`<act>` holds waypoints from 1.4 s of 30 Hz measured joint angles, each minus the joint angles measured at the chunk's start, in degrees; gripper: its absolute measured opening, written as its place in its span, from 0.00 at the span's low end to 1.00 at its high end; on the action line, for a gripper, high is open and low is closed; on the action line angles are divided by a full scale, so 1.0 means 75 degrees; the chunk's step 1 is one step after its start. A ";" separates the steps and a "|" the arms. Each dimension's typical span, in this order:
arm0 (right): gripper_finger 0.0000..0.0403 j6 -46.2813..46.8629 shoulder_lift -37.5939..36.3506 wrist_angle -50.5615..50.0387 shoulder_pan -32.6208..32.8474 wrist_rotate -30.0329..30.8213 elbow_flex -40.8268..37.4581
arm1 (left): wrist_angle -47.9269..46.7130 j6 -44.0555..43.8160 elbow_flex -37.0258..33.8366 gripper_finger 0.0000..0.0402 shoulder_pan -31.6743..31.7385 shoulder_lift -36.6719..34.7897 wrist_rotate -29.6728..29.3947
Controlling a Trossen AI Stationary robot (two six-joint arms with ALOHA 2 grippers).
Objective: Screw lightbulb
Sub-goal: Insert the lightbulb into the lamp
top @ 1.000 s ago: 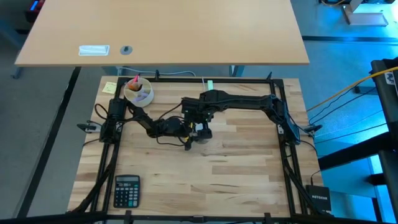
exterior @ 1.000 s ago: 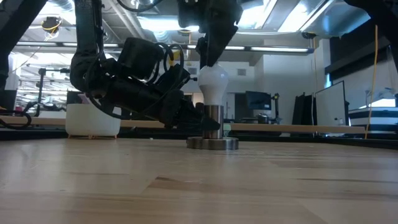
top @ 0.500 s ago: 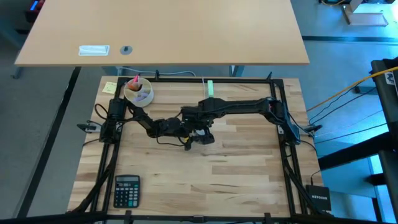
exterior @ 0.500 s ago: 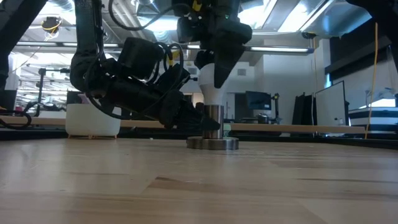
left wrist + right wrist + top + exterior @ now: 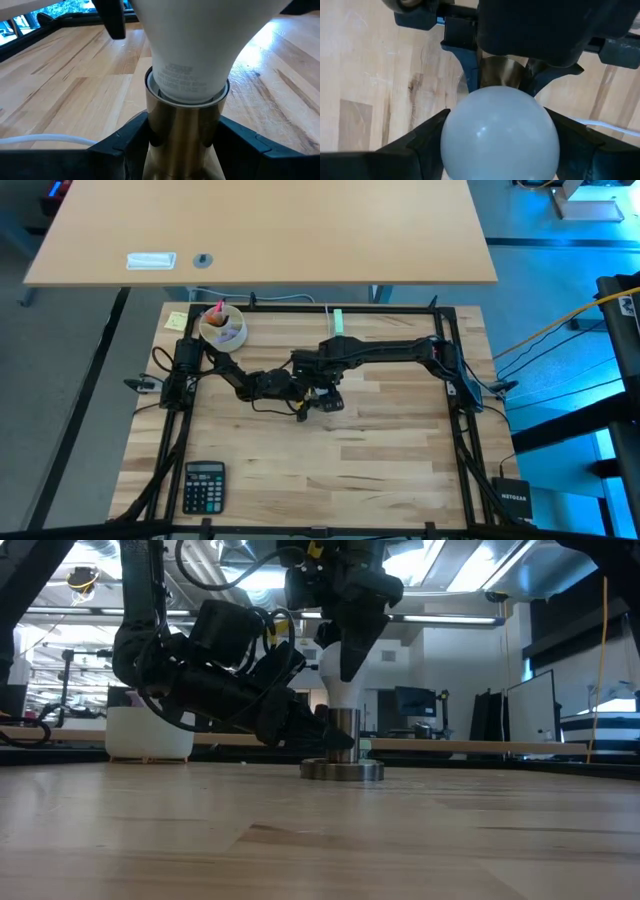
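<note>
Lightbulb (image 5: 335,680) upright in socket (image 5: 182,130) — right pincer (image 5: 497,132) clamped on its globe from above; left pincer (image 5: 182,142) clamped on socket.

From above, the lightbulb (image 5: 335,688) and its socket (image 5: 342,750) are hidden beneath the two arms at the middle of the desk (image 5: 380,460). Pointing almost straight down, the right gripper (image 5: 345,665) covers the bulb's top. The calculator (image 5: 204,485) keys are too small to read.

Left claw (image 5: 335,735) low, clamped; right claw (image 5: 345,645) above, gripping.
</note>
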 joint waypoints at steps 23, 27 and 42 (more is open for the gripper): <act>0.75 0.5572 -0.0009 0.0166 -0.0006 -0.0195 0.0012 | 0.0000 0.0012 -0.0003 0.47 -0.0003 0.0000 0.0026; 0.71 0.6797 -0.0009 0.0156 -0.0009 -0.0185 0.0012 | 0.0000 0.0006 -0.0003 0.47 -0.0003 0.0000 0.0020; 0.82 0.8156 -0.0010 0.0089 -0.0006 -0.0145 0.0053 | -0.0002 -0.0048 -0.0003 0.47 0.0000 0.0000 0.0006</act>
